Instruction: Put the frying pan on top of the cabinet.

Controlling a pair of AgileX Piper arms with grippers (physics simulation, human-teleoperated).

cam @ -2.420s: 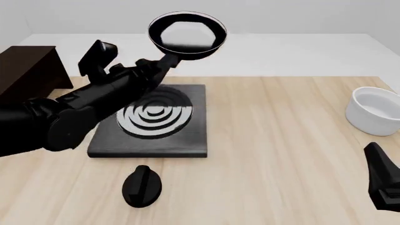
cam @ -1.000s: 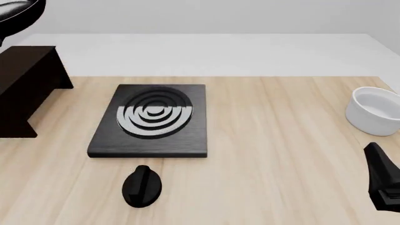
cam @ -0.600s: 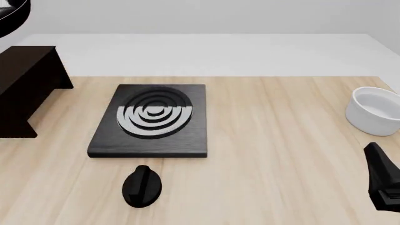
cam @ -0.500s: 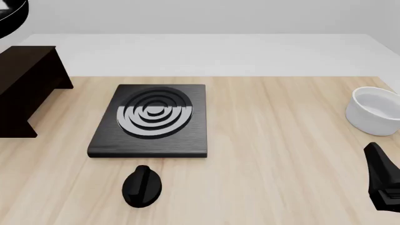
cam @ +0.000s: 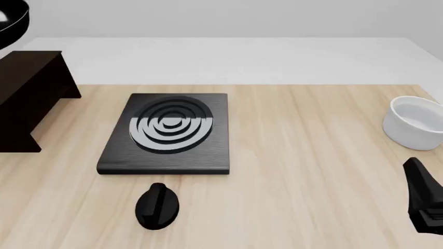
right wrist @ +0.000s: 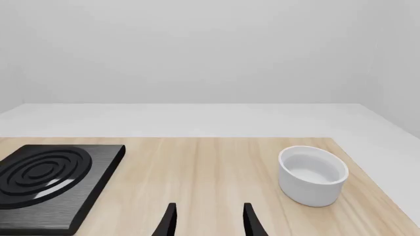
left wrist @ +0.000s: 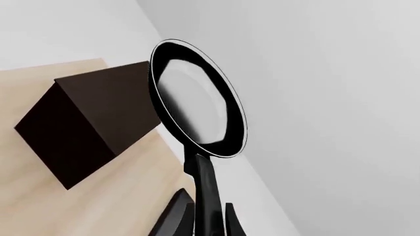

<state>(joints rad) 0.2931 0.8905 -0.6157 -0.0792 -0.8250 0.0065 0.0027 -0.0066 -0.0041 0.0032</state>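
Clearly the frying pan [left wrist: 196, 110] is airborne, held out ahead of the left gripper [left wrist: 200, 219], whose two fingers close on the slim black handle near its free end. Its pale reflective inside faces the wrist camera, so the pan appears tipped rather than level. In the front view only a sliver of its rim [cam: 14, 23] shows at the upper left edge, above the cabinet [cam: 28, 98].

By its look, the pan is rigid, with glossy metal that gives nothing under the fingers. With the bowl far out beyond the grip, its weight will likely lever on the handle and tend to twist or droop; a hold closer to the bowl would steady it, though the present hold looks firm. The glossy finish may be slippery, so slow moves seem wise.

Beyond and below the pan lies the cabinet [left wrist: 85, 128], a dark box with a flat top, resting on the wooden table [cam: 304, 155]; the pan is not touching it.

Well off to the gripper's right sit the stove plate [cam: 166, 132] and the oval knob [cam: 157, 206]. Further still, the right gripper [right wrist: 206, 221] hangs idle, fingers apart and holding nothing, with the white bowl [right wrist: 312, 174] just ahead of it.
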